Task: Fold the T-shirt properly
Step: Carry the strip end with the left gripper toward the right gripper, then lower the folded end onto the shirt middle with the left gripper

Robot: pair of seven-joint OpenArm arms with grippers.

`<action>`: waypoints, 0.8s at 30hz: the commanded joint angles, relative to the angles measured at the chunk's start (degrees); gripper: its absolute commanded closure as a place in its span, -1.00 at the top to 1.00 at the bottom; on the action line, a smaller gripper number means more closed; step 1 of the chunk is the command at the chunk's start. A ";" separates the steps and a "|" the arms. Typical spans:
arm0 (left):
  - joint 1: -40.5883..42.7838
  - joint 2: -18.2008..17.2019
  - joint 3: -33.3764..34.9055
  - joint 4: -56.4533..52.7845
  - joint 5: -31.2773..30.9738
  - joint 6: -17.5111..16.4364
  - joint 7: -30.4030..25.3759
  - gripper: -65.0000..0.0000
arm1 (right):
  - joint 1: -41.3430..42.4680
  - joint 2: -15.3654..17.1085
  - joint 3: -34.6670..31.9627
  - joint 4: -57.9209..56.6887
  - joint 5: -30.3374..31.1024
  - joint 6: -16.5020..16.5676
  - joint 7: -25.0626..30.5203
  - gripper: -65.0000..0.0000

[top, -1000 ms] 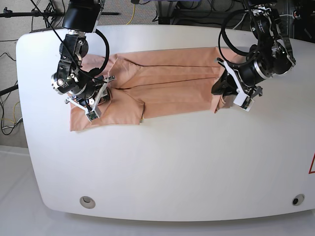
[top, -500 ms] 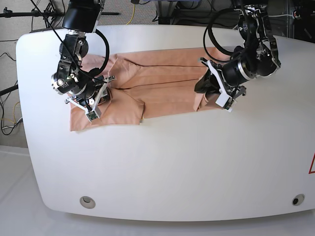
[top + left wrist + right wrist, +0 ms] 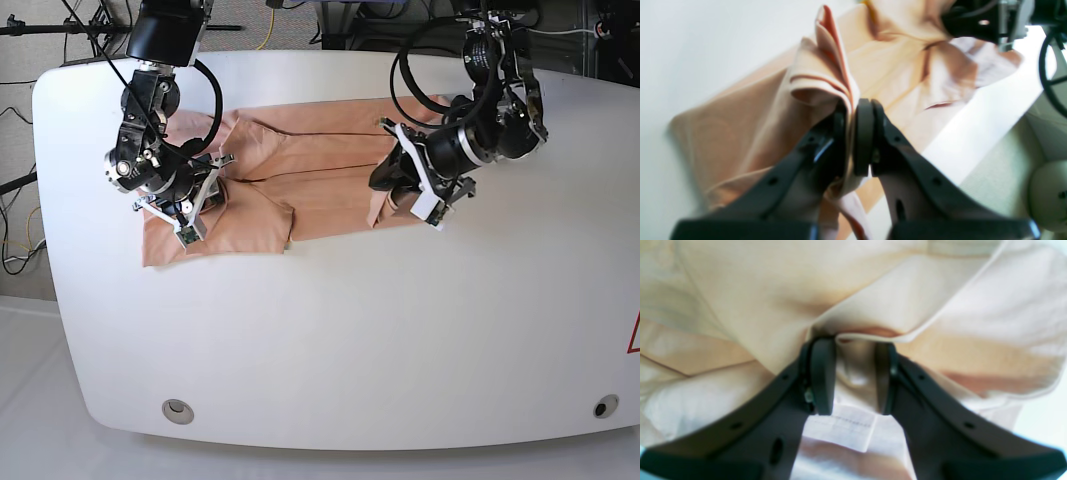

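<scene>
T-shirt edge pinched; bare table nearside.

Soft matt cotton T-shirt (wrinkled) lies on a smooth white table.

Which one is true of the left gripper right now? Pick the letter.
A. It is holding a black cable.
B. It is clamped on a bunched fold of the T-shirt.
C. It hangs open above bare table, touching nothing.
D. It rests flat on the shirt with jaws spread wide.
B. In the left wrist view the left gripper has its jaws pressed together with a gathered ridge of the T-shirt pinched between them.
</scene>
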 commanded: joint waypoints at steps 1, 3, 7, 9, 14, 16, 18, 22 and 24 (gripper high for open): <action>-1.01 0.76 1.29 0.65 0.60 0.58 -2.18 -1.00 | 0.72 0.31 -0.11 0.59 0.15 -0.05 -0.02 -0.38; -1.26 1.06 2.42 0.52 1.83 0.99 -2.62 -1.00 | 0.73 0.29 -0.22 0.56 0.26 -0.05 0.04 -0.38; -1.57 1.20 3.72 0.34 2.48 1.39 -2.75 -1.00 | 0.70 0.27 -0.29 0.60 0.27 -0.05 -0.01 -0.38; -1.71 1.17 4.12 0.20 2.29 1.45 -2.82 -1.00 | 0.70 0.26 -0.26 0.59 0.28 -0.05 0.00 -0.38; -2.28 0.99 4.60 -0.40 -0.12 1.33 -2.65 -1.00 | 0.73 0.31 -0.23 0.73 0.32 -0.05 0.14 -0.38; -2.50 0.97 4.80 -0.87 -0.47 1.29 -2.70 -1.00 | 0.73 0.33 -0.24 0.70 0.31 -0.05 0.14 -0.38; -2.65 0.97 5.06 -1.20 -0.72 1.29 -2.78 -1.00 | 0.74 0.33 -0.26 0.73 0.27 -0.05 0.11 -0.38; -3.08 1.04 5.65 -2.04 -0.90 1.23 -2.93 -1.00 | 0.75 0.29 -0.23 0.69 0.37 -0.05 0.21 -0.38; -3.54 1.48 6.06 -1.99 -0.91 1.34 -2.69 -1.00 | 0.59 0.38 -0.31 0.68 0.34 -0.05 -0.13 -0.39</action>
